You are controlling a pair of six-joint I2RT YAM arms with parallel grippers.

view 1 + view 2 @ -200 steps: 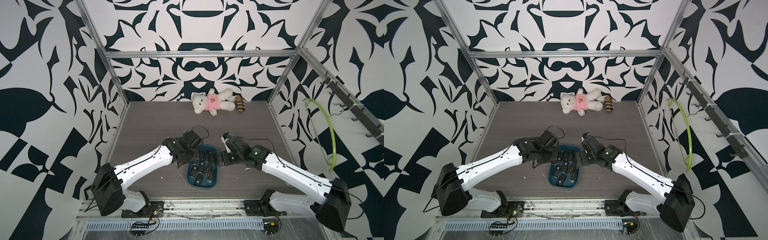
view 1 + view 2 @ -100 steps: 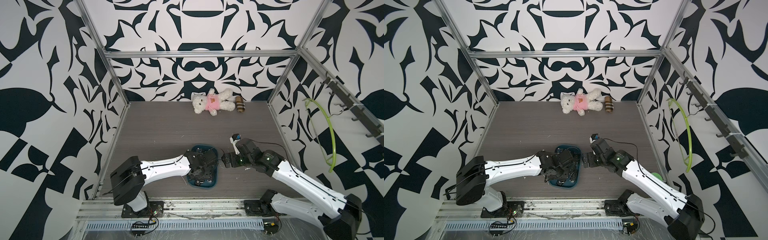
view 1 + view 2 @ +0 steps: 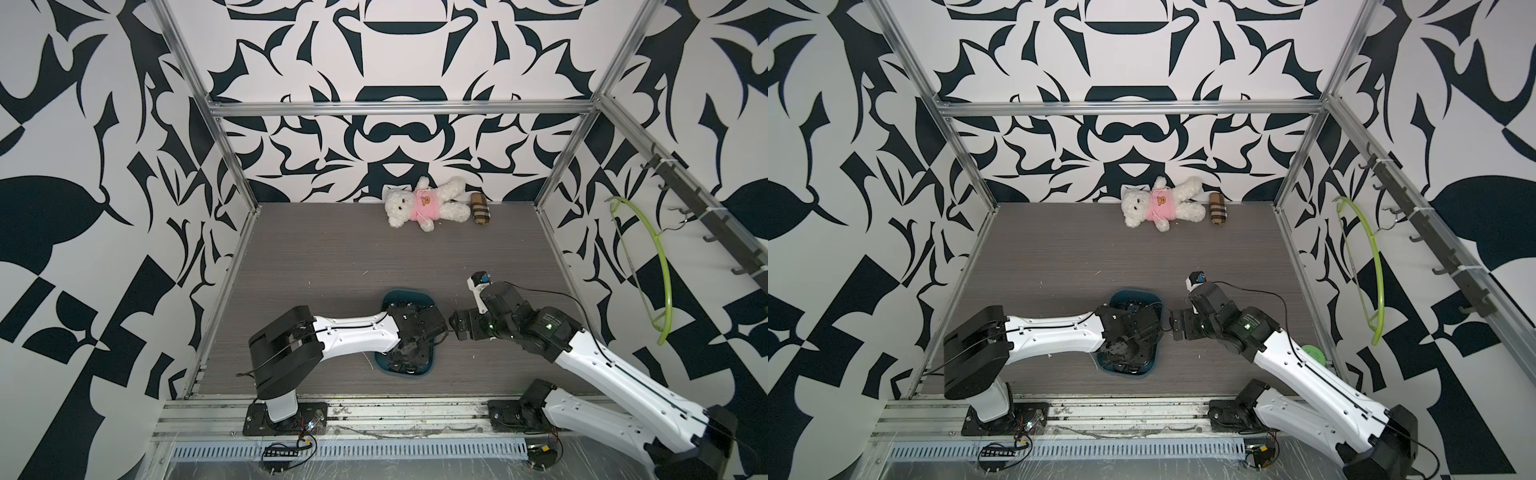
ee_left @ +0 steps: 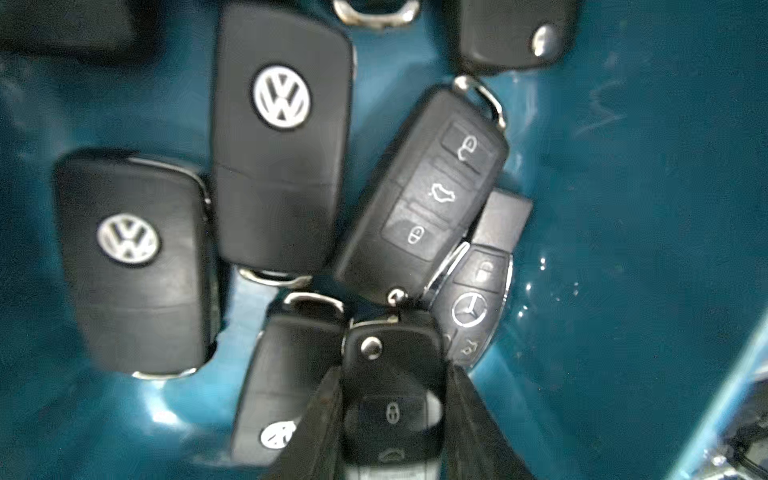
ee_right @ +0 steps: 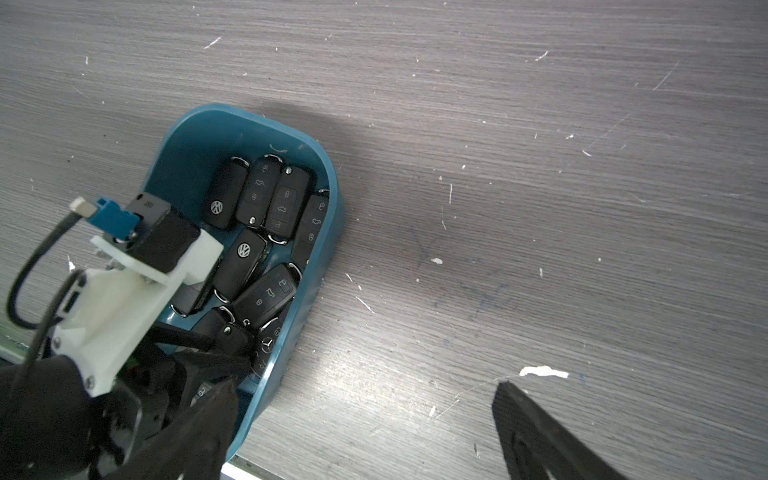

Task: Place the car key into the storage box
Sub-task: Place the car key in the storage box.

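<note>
The storage box (image 3: 409,296) is a teal tray on the grey table near the front; it shows in both top views (image 3: 1133,294). Several black car keys lie in it (image 5: 245,253). My left gripper (image 4: 392,374) is down inside the box, shut on a black car key (image 4: 392,409) whose lock button faces the camera. That key hangs just over other keys by the box floor (image 4: 623,208). From above, the left wrist (image 3: 415,332) covers the middle of the box. My right gripper (image 5: 365,386) stands open and empty over bare table just right of the box wall (image 5: 328,232).
At the back wall lie a white teddy bear in a pink shirt (image 3: 419,203) and a small brown plaid pouch (image 3: 481,209). A green hanger (image 3: 660,266) hangs on the right wall rack. The right gripper (image 3: 455,326) sits close to the box's right edge.
The left arm has swung in and lowered its gripper with the key into the box. The right gripper has drawn back to the right, off the box.
</note>
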